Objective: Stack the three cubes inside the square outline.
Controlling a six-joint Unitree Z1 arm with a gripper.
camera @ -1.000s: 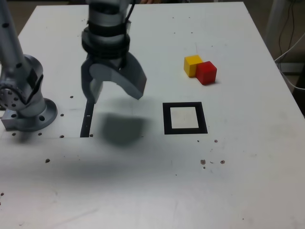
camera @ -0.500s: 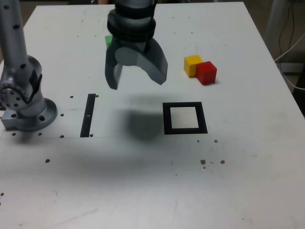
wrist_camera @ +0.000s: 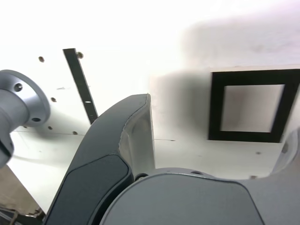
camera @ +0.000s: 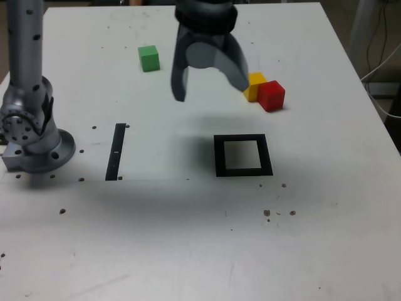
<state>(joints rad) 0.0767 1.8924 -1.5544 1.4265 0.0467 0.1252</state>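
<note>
Overhead, the tool (camera: 210, 81) hangs spread wide and empty — bare table (camera: 188, 251) around the square outline (camera: 243, 155).

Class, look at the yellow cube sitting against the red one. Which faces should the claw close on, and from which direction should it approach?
Probably from straight above. The yellow cube touches the red cube on the side towards the exterior view's right and front, so that face is blocked. One finger would go on the free face nearest the square outline, the other on the far face. The open claw hangs beside it, empty.
</note>
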